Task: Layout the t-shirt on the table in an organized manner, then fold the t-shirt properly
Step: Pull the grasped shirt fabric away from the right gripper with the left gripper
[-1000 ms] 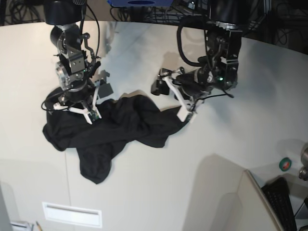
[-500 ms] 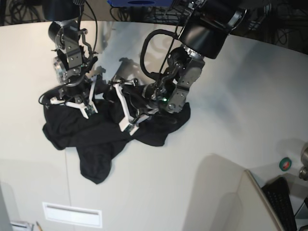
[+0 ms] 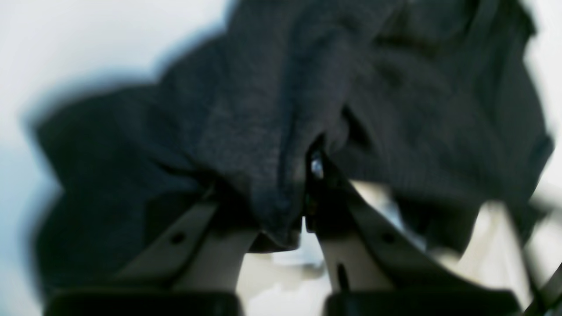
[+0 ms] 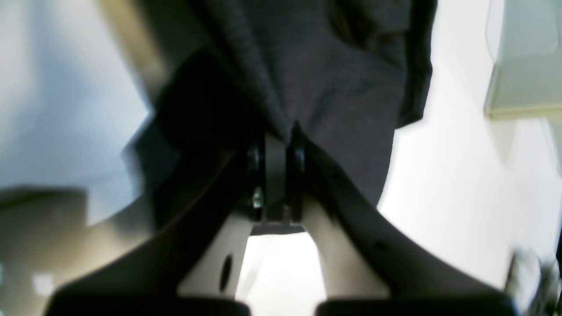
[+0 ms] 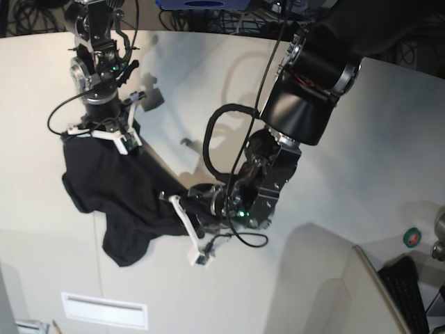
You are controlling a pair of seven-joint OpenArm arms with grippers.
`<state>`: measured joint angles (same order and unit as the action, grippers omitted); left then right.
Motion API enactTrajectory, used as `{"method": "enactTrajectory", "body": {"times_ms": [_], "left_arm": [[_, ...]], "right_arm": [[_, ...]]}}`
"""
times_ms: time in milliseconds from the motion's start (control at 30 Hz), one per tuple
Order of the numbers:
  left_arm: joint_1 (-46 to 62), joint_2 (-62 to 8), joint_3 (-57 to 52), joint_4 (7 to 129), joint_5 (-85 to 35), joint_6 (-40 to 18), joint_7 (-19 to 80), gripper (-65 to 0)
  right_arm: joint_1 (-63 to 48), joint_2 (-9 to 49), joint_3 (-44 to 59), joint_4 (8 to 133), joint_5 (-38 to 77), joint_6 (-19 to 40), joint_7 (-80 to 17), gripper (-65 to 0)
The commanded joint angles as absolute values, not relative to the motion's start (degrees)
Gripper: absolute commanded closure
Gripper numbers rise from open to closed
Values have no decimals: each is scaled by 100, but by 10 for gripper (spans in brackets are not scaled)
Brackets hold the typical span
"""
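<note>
Black cotton of the t-shirt (image 3: 281, 131) bunches between the left gripper (image 3: 303, 197) in its wrist view; so thick a pinch may drag extra layers. Right wrist view: the right gripper (image 4: 281, 149) clamps a thin edge that could slip. Base view: the t-shirt (image 5: 118, 188) sags crumpled on the table (image 5: 361, 139).

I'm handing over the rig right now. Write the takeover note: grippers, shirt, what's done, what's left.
Left gripper: shut on a bunched fold of the black soft cotton t-shirt.
Right gripper: shut on the shirt's fabric at its far edge.
T-shirt: crumpled on the off-white smooth table, pinched at two points; print not visible.
Done: both grips taken.
Left: spread it flat, then fold.
</note>
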<state>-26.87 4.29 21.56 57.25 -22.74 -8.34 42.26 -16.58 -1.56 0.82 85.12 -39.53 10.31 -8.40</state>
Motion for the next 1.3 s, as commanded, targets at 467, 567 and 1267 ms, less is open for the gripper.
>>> {"method": "enactTrajectory", "body": {"times_ms": [467, 567, 1267], "left_arm": [[-4233, 462, 1701, 5763, -2281, -822, 4673, 0], [-4242, 444, 1692, 5763, -2281, -813, 4673, 0], [-4945, 646, 1710, 3723, -2308, -215, 3002, -650]], "right_arm": [[-2088, 312, -110, 10211, -3855, 3837, -734, 0], [-2132, 382, -101, 10545, -3248, 4000, -778, 0], [-2158, 629, -145, 10879, -2378, 4000, -1499, 0]]}}
